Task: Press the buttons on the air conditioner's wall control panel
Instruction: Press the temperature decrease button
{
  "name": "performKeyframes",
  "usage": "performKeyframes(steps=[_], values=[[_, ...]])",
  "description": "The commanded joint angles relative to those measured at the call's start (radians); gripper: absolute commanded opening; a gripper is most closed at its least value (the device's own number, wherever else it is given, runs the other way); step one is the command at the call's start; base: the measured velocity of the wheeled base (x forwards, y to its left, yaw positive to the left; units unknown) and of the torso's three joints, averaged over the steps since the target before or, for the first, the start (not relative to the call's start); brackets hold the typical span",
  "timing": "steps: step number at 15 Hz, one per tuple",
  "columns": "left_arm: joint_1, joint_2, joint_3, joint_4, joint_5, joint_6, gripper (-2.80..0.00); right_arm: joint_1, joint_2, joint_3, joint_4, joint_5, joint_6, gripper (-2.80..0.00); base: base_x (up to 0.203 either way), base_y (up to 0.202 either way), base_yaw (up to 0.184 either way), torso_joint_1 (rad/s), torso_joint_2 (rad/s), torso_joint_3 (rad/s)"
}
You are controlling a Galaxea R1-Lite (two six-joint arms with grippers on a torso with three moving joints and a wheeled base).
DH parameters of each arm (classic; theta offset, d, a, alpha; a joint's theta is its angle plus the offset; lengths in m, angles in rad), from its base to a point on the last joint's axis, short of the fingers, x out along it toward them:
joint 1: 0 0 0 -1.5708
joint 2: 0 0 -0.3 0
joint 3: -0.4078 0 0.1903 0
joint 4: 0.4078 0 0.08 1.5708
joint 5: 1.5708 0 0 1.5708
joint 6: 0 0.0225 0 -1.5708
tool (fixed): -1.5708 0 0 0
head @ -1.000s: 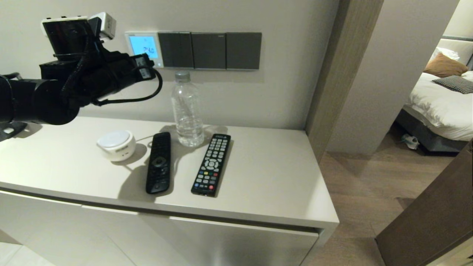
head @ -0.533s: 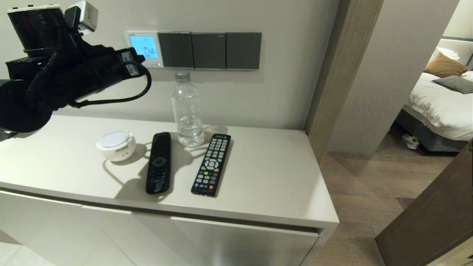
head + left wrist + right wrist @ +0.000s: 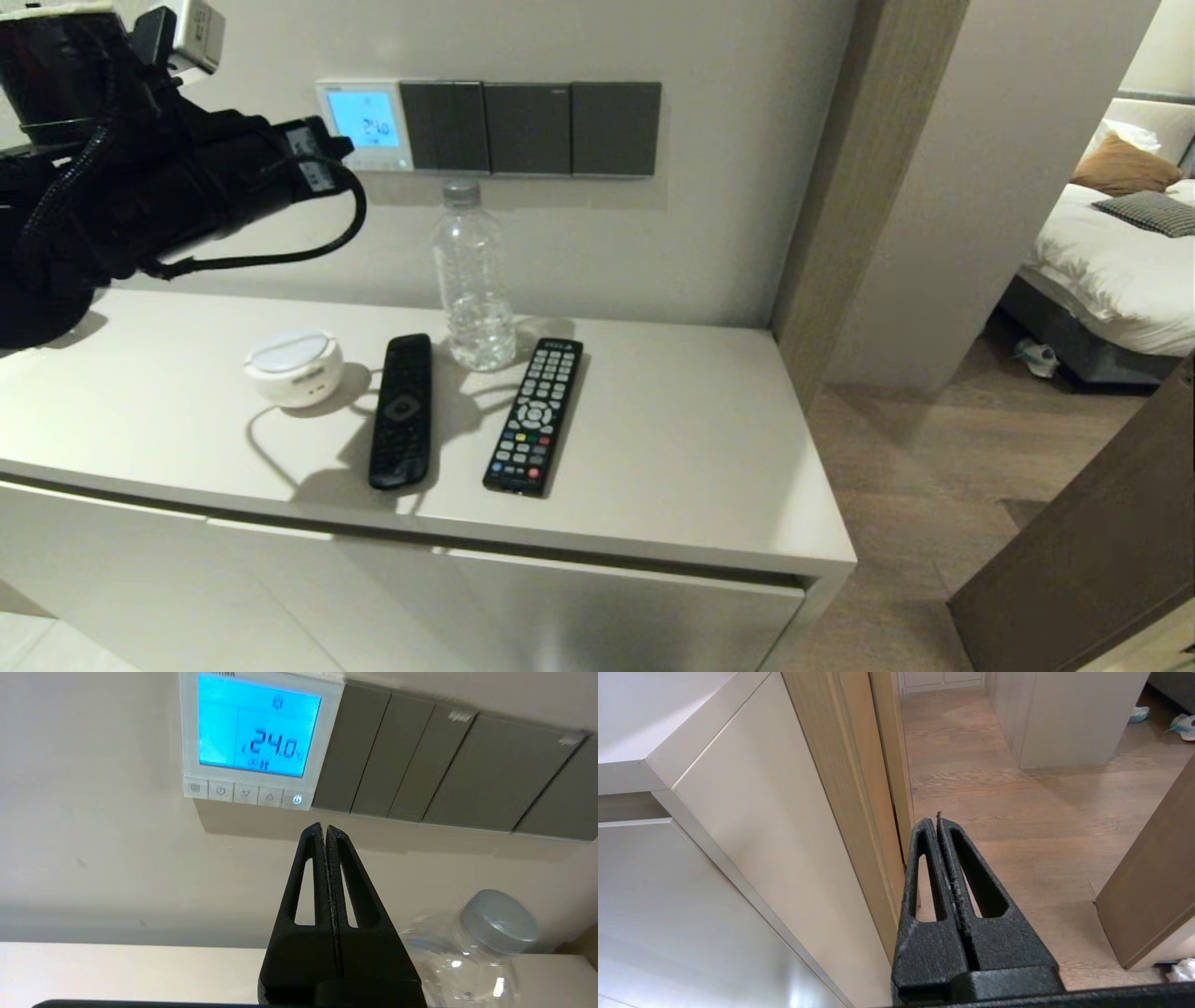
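The white wall control panel (image 3: 366, 124) hangs on the wall above the cabinet, its screen lit blue and showing 24.0. It also shows in the left wrist view (image 3: 258, 737). A row of small pale buttons (image 3: 246, 794) runs under the screen; the one at the end by the switch plates glows blue. My left gripper (image 3: 329, 154) is shut and empty, held in the air just left of the panel and apart from it; in the left wrist view (image 3: 324, 828) its tips sit below the buttons. My right gripper (image 3: 937, 820) is shut and empty, parked low beside the cabinet over the floor.
Dark grey switch plates (image 3: 529, 128) adjoin the panel on the right. On the cabinet top (image 3: 672, 439) stand a clear water bottle (image 3: 473, 276), two black remotes (image 3: 402, 411) (image 3: 534, 415) and a round white device (image 3: 293, 366). A doorway with a bed (image 3: 1120, 252) lies right.
My left arm has drawn back to the left and slightly up, away from the panel. The panel's lower edge, covered by the gripper before, now shows.
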Motion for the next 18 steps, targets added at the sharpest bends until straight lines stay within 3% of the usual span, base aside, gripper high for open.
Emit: performKeyframes(steps=[1,18], values=[[0.001,0.052,-0.013,-0.003,-0.002,-0.002,-2.80,0.000,0.002,0.002,0.000,0.000,0.000,-2.80,0.000,0.000,0.000,0.000,0.00,0.000],[0.014,0.155,-0.086,-0.023,0.001,-0.005,-2.80,0.000,0.002,0.002,0.000,0.000,0.000,-2.80,0.000,0.000,0.000,0.000,0.00,0.000]])
